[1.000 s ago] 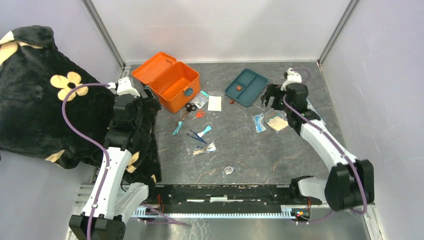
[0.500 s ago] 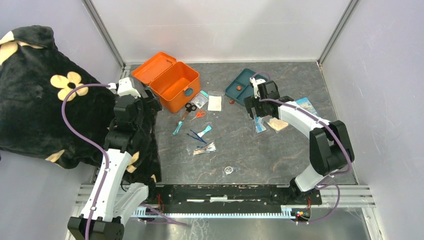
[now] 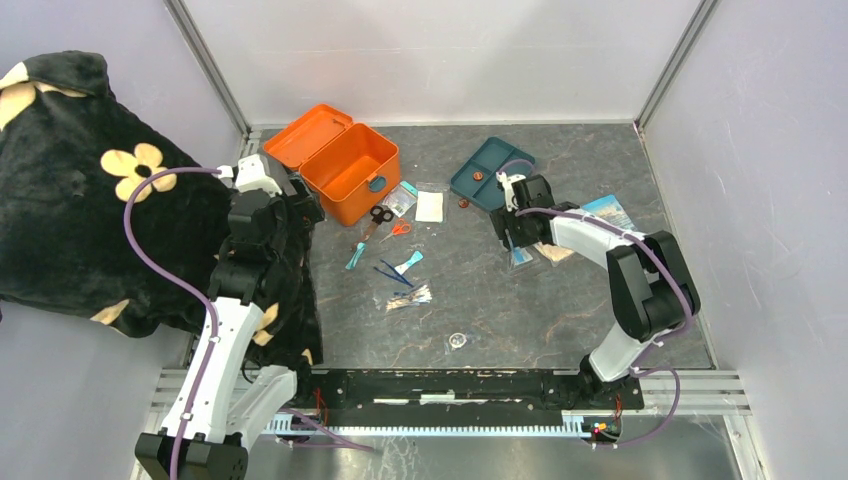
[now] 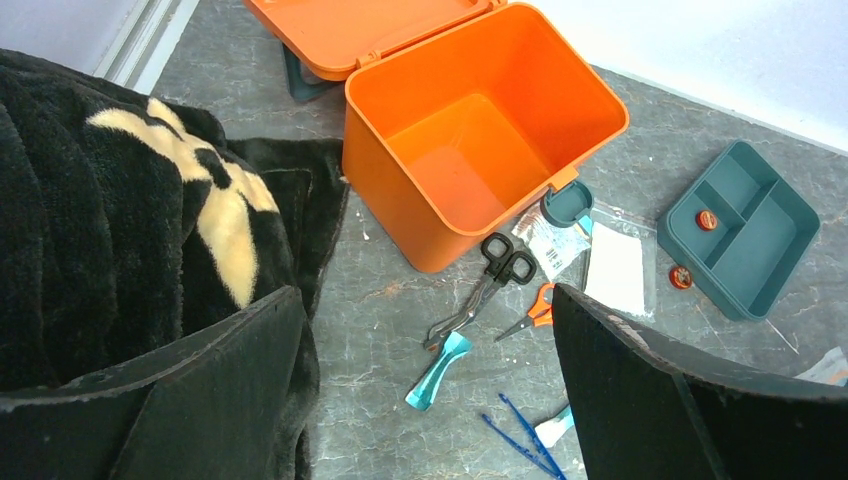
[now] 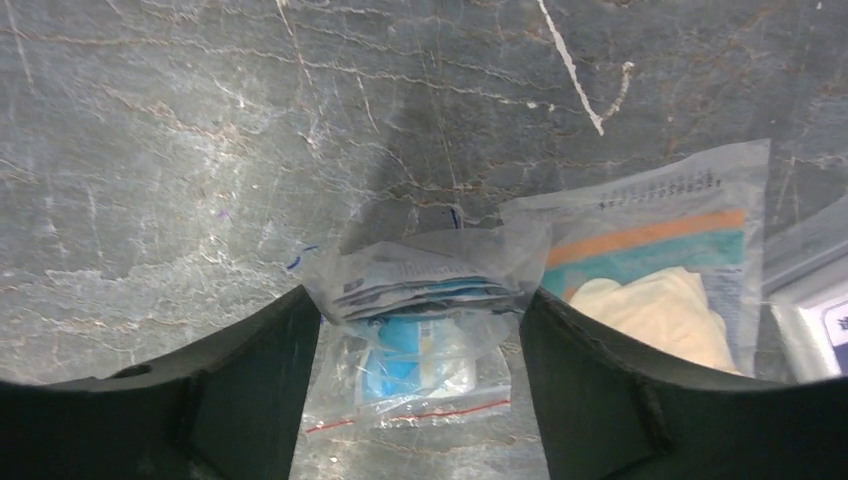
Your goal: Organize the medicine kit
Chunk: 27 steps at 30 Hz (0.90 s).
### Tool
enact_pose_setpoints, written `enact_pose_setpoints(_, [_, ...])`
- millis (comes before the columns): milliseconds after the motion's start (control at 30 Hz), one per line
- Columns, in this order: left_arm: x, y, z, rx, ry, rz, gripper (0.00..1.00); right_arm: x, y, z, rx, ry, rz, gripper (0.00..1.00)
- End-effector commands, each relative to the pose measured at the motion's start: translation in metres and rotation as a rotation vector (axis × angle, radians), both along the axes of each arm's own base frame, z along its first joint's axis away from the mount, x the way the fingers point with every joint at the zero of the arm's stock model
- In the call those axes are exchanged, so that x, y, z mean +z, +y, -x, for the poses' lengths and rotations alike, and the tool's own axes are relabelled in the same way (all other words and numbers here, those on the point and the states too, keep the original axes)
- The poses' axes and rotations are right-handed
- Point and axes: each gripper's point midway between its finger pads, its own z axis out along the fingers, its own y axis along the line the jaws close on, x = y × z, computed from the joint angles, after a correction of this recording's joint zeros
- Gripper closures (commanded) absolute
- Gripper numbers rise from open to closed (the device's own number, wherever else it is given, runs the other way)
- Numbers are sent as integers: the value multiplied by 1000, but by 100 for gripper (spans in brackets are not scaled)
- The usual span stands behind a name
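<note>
The medicine kit (image 3: 345, 165) is an orange box standing open at the back left, empty inside, and it also shows in the left wrist view (image 4: 480, 130). My left gripper (image 3: 300, 205) is open and empty (image 4: 430, 400), hovering beside the kit, left of black scissors (image 4: 495, 280) and a teal clip (image 4: 437, 370). My right gripper (image 3: 513, 228) is open and low over the table. Its fingers (image 5: 230, 390) straddle a clear zip bag with blue packets (image 5: 430, 330), which lies on the table (image 3: 519, 252).
A teal compartment tray (image 3: 492, 173) sits at the back. A bag with beige contents (image 3: 555, 247) lies right of the zip bag. Orange scissors (image 3: 399, 229), blue tweezers (image 3: 392, 273), a white pad (image 3: 430, 206) and a swab bag (image 3: 408, 297) lie mid-table. A black blanket (image 3: 80, 180) is on the left.
My right arm has swung left and come down, from above the teal tray's right side to low over the clear zip bag. The left arm has not moved.
</note>
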Motion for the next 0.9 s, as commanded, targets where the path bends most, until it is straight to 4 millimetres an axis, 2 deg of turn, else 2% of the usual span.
enact_pose_setpoints(0, [21, -1, -3, -10, -57, -13, 0, 12, 15, -16, 13, -84, -82, 30])
enact_pose_setpoints(67, [20, -2, -4, -13, -55, -12, 0, 19, 22, -18, 25, -115, -128, 41])
enact_pose_setpoints(200, [19, -2, -5, -14, -53, -12, 0, 39, 28, -23, 34, -172, -164, 50])
enact_pose_setpoints(300, [20, -2, -6, -17, -53, -11, 0, 59, 32, -32, 23, -220, -198, 51])
enact_pose_setpoints(367, [20, -3, -6, -21, -55, -9, 0, 79, 45, -41, 14, -265, -254, 51])
enact_pose_setpoints(500, [20, 2, -5, -3, -57, -13, 0, 128, 103, -66, 97, -341, -358, 52])
enact_pose_setpoints(667, [21, 7, -3, 15, -57, -19, 0, 190, 193, -88, 251, -388, -583, 53])
enact_pose_setpoints(800, [23, 6, -1, 14, -64, -17, 0, 228, 262, -96, 341, -373, -783, 53])
enact_pose_setpoints(867, [25, 6, 1, 12, -70, -18, 0, 241, 293, -99, 348, -365, -899, 53])
